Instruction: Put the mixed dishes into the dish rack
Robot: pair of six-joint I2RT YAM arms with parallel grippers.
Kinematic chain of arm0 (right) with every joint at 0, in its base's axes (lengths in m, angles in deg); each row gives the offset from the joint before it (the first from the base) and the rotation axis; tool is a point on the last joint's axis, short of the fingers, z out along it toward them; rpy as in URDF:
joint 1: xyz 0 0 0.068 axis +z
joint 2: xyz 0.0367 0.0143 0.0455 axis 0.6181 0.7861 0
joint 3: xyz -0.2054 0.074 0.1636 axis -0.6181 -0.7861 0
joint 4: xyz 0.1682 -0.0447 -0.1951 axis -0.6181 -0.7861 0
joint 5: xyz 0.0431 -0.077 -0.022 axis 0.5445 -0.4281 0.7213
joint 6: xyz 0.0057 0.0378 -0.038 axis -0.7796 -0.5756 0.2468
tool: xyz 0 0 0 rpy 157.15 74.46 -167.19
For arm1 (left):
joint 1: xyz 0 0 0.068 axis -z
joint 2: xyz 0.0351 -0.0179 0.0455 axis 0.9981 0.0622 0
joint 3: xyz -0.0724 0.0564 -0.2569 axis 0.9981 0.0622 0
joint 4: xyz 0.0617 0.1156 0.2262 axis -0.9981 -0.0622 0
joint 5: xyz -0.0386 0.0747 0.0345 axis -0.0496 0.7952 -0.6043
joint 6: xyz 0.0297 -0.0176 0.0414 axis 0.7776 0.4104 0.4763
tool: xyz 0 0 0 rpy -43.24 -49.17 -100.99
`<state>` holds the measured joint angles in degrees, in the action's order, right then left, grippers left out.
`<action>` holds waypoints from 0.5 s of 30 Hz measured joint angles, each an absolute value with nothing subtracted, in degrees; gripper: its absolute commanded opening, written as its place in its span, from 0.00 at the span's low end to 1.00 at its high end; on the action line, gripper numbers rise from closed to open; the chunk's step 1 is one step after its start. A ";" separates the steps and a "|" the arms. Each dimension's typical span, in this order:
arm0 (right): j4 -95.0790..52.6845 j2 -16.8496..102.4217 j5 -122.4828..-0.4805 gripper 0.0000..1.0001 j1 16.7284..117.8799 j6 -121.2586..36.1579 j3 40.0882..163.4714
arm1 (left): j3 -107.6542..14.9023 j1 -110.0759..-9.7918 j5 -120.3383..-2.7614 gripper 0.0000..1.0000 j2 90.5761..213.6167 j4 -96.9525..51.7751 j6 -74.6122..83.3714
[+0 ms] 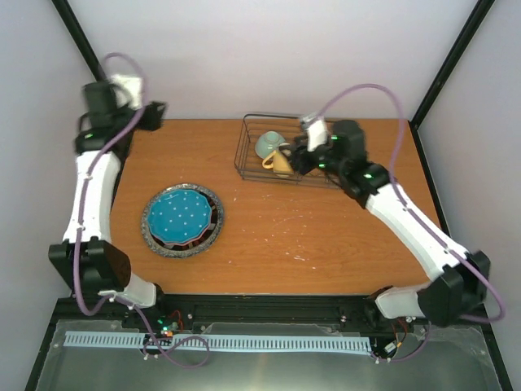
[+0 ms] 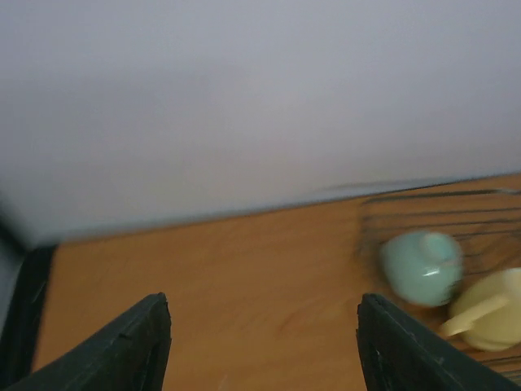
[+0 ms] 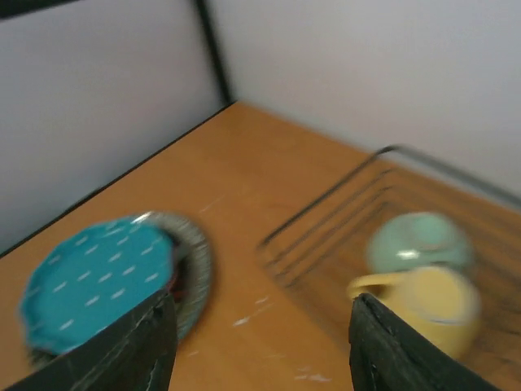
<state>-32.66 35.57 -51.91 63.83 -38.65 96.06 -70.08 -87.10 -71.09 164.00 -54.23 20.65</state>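
One yellow mug (image 1: 279, 163), handle leftward

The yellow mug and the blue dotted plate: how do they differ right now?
The yellow mug sits inside the wire rack, while the blue dotted plate lies out on the table, on top of other plates. The mug is plain yellow with a handle. The plate is flat and has white dots. The plate is clearly wider than the mug. Both sit free, with nothing gripping them.
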 measured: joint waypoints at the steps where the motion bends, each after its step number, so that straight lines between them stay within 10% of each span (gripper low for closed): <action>1: -35.50 38.19 -51.56 0.56 66.86 -38.68 98.37 | -67.94 -91.89 -73.17 0.64 162.64 -56.02 18.70; 6: -47.02 51.96 -47.30 0.55 76.59 -39.97 108.34 | -54.87 -108.02 -81.06 0.65 157.90 -63.22 13.46; 15: -62.88 67.18 -43.32 0.53 82.40 -41.45 114.70 | -41.38 -108.45 -85.19 0.58 157.83 -68.35 12.93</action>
<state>-62.88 67.18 -43.32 82.40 -41.45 114.70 -41.38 -108.45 -85.19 157.83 -68.35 12.93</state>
